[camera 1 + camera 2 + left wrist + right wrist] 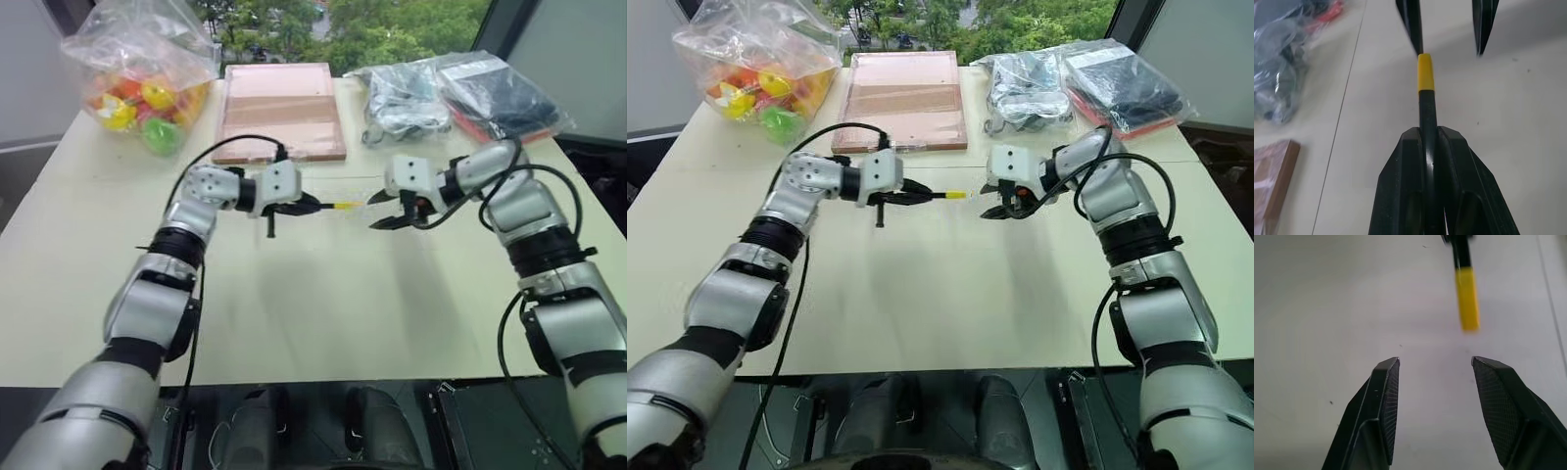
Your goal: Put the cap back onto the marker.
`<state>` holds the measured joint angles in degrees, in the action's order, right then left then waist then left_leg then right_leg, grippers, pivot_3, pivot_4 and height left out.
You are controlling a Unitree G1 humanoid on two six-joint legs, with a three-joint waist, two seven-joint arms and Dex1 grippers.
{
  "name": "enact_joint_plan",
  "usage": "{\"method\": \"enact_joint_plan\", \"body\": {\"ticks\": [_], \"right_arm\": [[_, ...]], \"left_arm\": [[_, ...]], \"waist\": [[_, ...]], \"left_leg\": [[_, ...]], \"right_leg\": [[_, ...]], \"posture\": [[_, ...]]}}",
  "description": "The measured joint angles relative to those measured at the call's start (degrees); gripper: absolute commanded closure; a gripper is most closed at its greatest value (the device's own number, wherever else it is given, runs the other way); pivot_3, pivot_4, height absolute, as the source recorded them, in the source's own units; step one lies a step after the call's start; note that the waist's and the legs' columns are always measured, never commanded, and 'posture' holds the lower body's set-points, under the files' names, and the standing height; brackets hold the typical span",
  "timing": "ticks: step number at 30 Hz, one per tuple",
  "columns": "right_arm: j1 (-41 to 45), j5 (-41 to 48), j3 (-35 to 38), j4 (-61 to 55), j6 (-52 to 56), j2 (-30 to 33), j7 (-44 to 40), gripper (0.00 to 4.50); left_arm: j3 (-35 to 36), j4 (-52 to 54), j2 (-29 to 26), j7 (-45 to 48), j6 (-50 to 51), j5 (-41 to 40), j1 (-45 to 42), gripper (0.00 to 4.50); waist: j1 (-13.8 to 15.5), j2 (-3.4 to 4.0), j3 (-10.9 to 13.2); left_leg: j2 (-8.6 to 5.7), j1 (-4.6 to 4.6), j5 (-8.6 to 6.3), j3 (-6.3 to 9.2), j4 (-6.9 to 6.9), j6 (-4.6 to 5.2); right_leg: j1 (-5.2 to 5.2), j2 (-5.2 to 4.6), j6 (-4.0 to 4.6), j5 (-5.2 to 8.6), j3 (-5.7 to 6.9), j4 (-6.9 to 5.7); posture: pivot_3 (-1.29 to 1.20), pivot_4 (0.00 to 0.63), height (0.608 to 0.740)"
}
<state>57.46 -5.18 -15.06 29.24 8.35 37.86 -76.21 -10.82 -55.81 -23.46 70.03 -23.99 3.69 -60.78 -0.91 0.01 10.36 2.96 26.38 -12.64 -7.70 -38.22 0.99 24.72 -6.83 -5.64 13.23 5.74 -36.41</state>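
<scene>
A: Is the tiny bright yellow plastic cap on?

B: Seemingly seated on the thin black-barrelled marker, above the tabletop.

A: Jaws?

B: Left gripper clamped on it; right gripper at three o'clock, apart, empty. Only setting down remains.

Marker rear barrel hidden inside left pincer; bag blurred.

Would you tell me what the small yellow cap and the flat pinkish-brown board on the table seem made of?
Small yellow cap: likely plastic; uniform bright colour, smooth, faintly glossy tube. Flat pinkish-brown board: probably wood or fibreboard, matte; paler bands cross its face, the material uncertain.
</scene>
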Motion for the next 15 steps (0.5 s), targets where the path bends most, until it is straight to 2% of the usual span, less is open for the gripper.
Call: {"method": "enact_joint_plan", "body": {"ticks": [4,7,10,15], "right_arm": [[0.64,1.23,4.55,1.34,1.19,1.51,5.37,2.0],[-0.92,3.4,10.36,0.21,3.94,2.38,11.99,2.0],[-9.26,7.12,19.52,-6.21,10.09,3.08,19.72,2.0],[-20.35,11.72,24.64,-19.18,18.36,0.92,26.76,2.0]], "left_arm": [[1.19,2.81,-3.08,1.63,2.91,-1.51,4.49,4.5],[5.31,10.94,-4.8,-0.01,11.75,-6.0,10.19,4.5],[13.13,25.27,-5.6,-9.8,26.75,-11.65,19.33,4.5],[19.51,49.84,-3.26,-27.84,48.21,-13.71,32.28,4.5]], "waist": [[0.19,0.0,0.0],[0.31,-0.01,0.0],[0.31,-0.02,-0.01],[0.11,-0.02,-0.01]], "left_leg": [[0.0,0.04,0.0,-0.01,0.0,-0.01],[0.0,0.06,0.0,0.02,0.0,-0.01],[0.0,0.05,0.0,0.09,0.02,0.0],[0.01,-0.02,0.01,0.09,0.01,-0.02]], "right_leg": [[0.02,0.0,0.0,0.0,0.0,0.0],[0.02,-0.01,0.0,0.0,0.0,0.01],[-0.04,-0.02,0.0,0.0,0.0,0.04],[-0.06,-0.01,-0.01,0.0,-0.03,-0.05]], "posture": [[0.0,0.15,0.74],[0.0,0.15,0.74],[0.0,0.15,0.74],[0.0,0.15,0.74]]}}
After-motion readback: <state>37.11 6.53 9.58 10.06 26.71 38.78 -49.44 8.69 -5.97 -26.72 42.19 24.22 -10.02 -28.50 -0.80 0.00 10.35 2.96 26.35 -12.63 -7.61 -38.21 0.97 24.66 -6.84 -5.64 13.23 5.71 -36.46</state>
